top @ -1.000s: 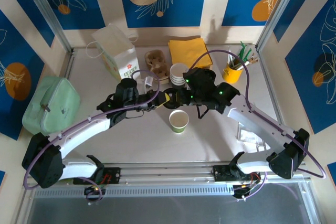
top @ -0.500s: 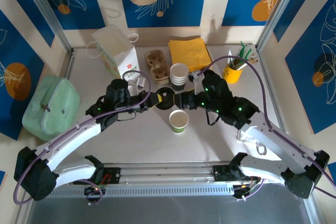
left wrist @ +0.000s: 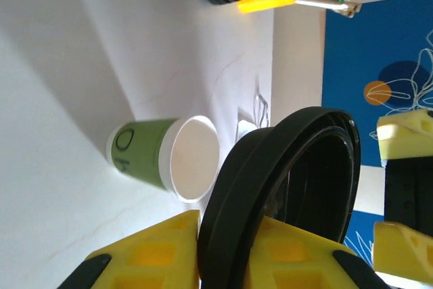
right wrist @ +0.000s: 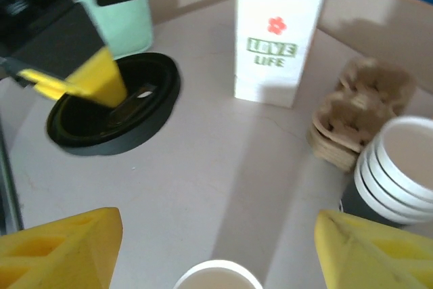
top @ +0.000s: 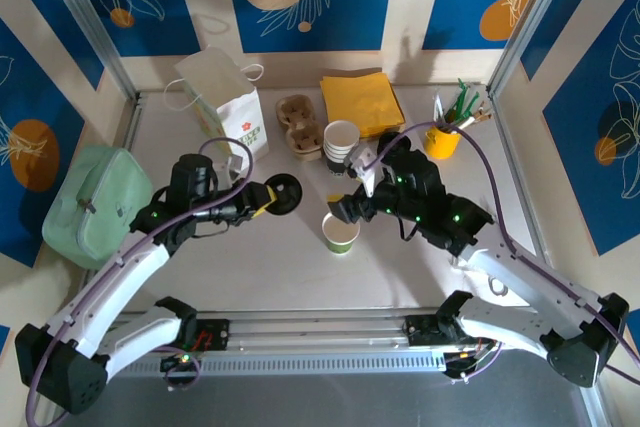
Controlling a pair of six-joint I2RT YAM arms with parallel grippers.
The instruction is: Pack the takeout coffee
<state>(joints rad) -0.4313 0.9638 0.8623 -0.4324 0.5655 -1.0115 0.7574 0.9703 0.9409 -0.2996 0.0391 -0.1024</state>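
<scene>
Black lid point(top: 284, 193), clamped in the left gripper point(top: 267, 199), has moved left of the right gripper point(top: 342, 209), whose fingers are apart; the cup point(top: 341, 232) still needs capping.

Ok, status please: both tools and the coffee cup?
Left tool shut on black lid, off the cup. Right tool open, near green cup. Cup upright, lidless. Cup stack behind, apart.
</scene>
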